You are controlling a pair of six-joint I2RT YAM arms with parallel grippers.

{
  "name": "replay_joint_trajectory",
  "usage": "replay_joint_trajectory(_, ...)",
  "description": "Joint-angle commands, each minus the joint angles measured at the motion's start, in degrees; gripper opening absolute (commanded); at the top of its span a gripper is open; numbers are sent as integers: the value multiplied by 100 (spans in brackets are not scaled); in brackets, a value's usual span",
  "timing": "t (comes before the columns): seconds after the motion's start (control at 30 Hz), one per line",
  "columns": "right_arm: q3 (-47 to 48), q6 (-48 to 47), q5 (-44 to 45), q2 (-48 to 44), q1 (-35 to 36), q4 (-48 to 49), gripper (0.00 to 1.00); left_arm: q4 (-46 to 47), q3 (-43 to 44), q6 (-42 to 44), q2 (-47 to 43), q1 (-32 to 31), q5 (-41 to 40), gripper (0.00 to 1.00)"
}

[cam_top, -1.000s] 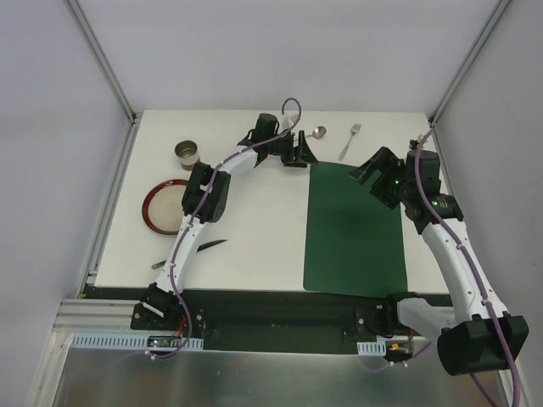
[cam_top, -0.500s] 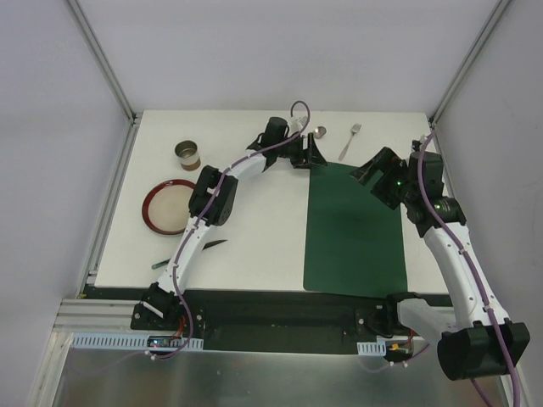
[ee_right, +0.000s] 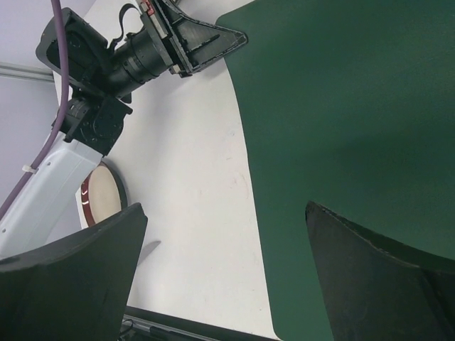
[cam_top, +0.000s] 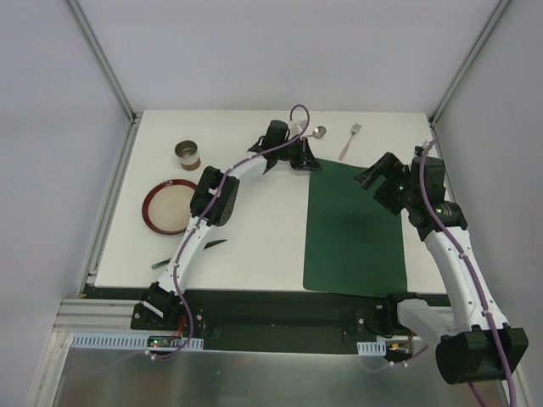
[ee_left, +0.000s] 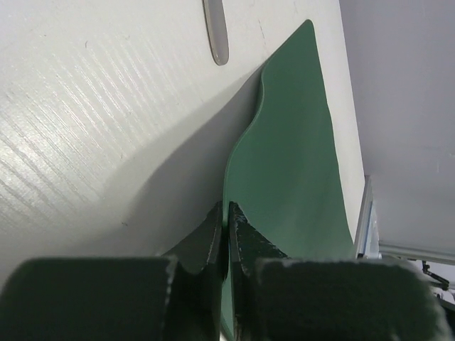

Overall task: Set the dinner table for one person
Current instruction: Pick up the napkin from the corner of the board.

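Note:
The white dinner table (cam_top: 254, 212) carries a dark green placemat (cam_top: 352, 229) on its right half. My left gripper (cam_top: 307, 161) reaches to the mat's far left corner and is shut on the mat's edge. In the left wrist view, the jaws (ee_left: 227, 213) pinch the thin green edge, and the placemat (ee_left: 298, 156) rises in a wave off the table. My right gripper (cam_top: 382, 178) hovers open above the placemat's (ee_right: 355, 128) far right part. Nothing is between the right gripper's (ee_right: 224, 213) fingers.
A spoon (cam_top: 317, 132) and a fork (cam_top: 349, 141) lie at the back, just beyond the mat. A metal cup (cam_top: 187, 153) and a red-rimmed plate (cam_top: 166, 206) sit at the left. A dark knife (cam_top: 208, 246) lies near the front left. Metal frame rails edge the table.
My left gripper has moved right to the mat's far left corner and shut on its edge. The right arm has drifted slightly.

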Motion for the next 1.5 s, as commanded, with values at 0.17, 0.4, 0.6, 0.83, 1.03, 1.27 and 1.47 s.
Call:
replay_joint_trajectory(0.17,-330,-68,35,-59,-66,138,96,-4,-6,66,-491,-10,-130,0)
replay_joint_trajectory(0.4,-734,-7,-193,196,-75,508,96,-593,538,383,-1299,25,-253,0)
replay_joint_trajectory(0.6,-1024,81,-413,512,-57,947,96,-936,838,523,-1914,78,-270,0)
replay_joint_trajectory(0.83,-1157,-7,-440,881,-48,1282,96,-1358,838,778,-2644,87,-323,0)
replay_joint_trajectory(1.03,-1297,10,-431,1179,31,1614,96,-1639,794,928,-3154,87,-428,0)
replay_joint_trajectory(1.27,-1368,186,-378,1654,504,2108,96,-2034,873,1288,-3803,104,-867,0)
replay_joint_trajectory(1.47,-1376,195,-343,1778,909,2266,96,-2201,795,1552,-4366,254,-1367,0)
